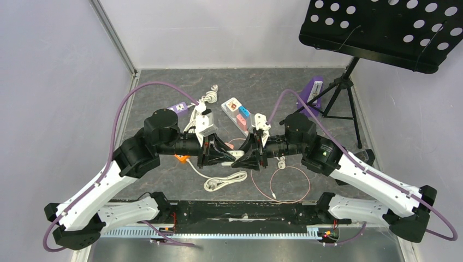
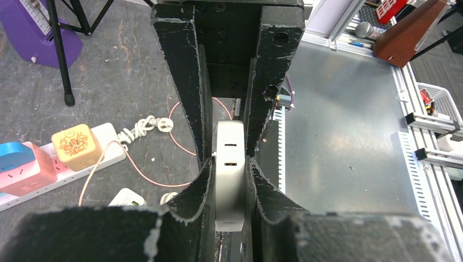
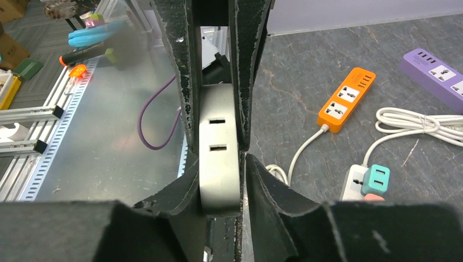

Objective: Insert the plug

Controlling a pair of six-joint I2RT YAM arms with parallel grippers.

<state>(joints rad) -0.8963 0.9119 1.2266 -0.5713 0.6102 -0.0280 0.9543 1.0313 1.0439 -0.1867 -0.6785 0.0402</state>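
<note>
I see both arms meeting over the middle of the grey surface [image 1: 256,87]. The left gripper [image 1: 231,155] is clamped nearly closed on a slim white block [image 2: 229,164]. The right gripper [image 1: 244,155] pinches the same block from the opposite end. Its face shows two slots [image 3: 217,121], so it is possibly a socket strip's end.

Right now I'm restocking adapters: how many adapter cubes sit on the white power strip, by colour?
yellow cube: 1
pink cube: 1
blue cube: 1
Total: 3, all on the white power strip.
</note>
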